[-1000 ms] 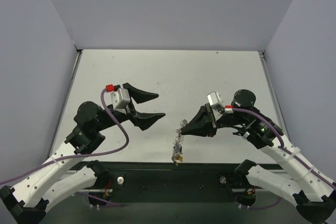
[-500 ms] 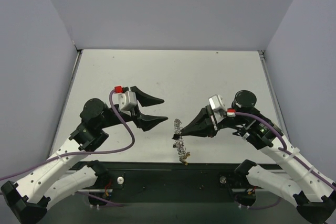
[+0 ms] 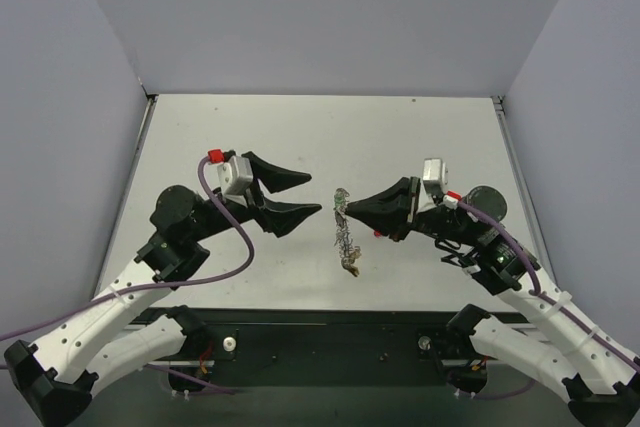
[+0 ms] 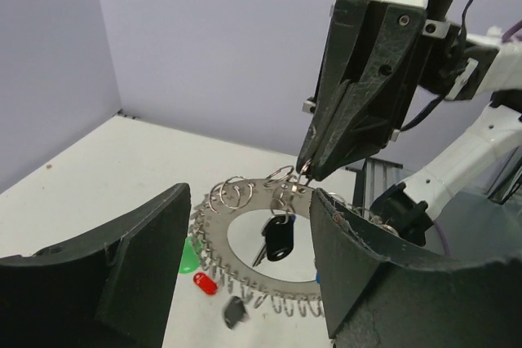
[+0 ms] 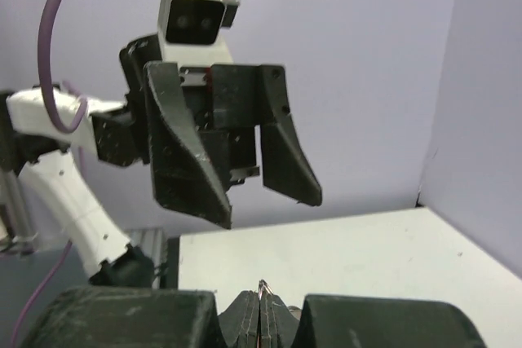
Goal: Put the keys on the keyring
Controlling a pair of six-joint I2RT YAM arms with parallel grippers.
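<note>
Between the two arms, only a narrow gap, taken up by the keyring hanging from the pinched tips of the right gripper. Just beside it, the wide-spread left gripper. Inside the hoop, a dangling dark-headed key. Behind and to either side, bare table.

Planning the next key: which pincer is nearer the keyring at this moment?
Right. The right pincer is shut on the keyring, gripping its rim. The left pincer is open beside the keyring, on the side away from the right pincer, not touching it.
</note>
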